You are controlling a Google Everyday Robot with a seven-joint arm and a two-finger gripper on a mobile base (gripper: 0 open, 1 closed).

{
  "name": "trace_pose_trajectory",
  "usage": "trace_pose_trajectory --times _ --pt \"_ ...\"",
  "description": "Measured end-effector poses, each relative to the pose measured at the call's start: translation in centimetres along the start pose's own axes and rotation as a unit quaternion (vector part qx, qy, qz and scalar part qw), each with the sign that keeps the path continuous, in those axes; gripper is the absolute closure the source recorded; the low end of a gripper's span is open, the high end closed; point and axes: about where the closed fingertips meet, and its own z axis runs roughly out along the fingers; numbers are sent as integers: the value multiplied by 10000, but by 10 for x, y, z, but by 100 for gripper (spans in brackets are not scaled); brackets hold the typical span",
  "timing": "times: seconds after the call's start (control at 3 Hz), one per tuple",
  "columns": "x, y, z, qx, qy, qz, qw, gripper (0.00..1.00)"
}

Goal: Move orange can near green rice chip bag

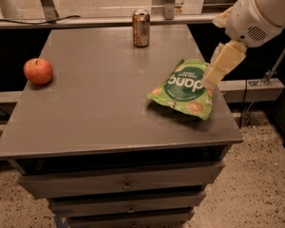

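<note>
The orange can [141,28] stands upright at the far edge of the grey table [99,108], near the middle. The green rice chip bag [183,88] lies flat near the table's right edge, with its white "dang" lettering facing away from me. My gripper [213,76] comes in from the upper right on a white arm [261,11]. It hangs just above the bag's right edge and holds nothing that I can see. The can is well apart from it, to the far left.
A red apple [38,71] sits near the table's left edge. The table has drawers [126,184] below its front edge. A rail and metal posts [168,1] run behind the table. A speckled floor [266,184] lies to the right.
</note>
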Motion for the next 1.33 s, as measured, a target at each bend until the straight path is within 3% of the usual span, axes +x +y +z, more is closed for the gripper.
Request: trace_pose_trajectory --times 0.33,0.67,1.0,1.33 --pt "-28 -49 40 183 -655 123 9976 0" --pt "-53 -91 78 320 -1247 280 9913 0" --pt "-66 -139 104 509 -1817 724 9794 0" --pt "-68 -139 108 520 -1855 738 9785 0"
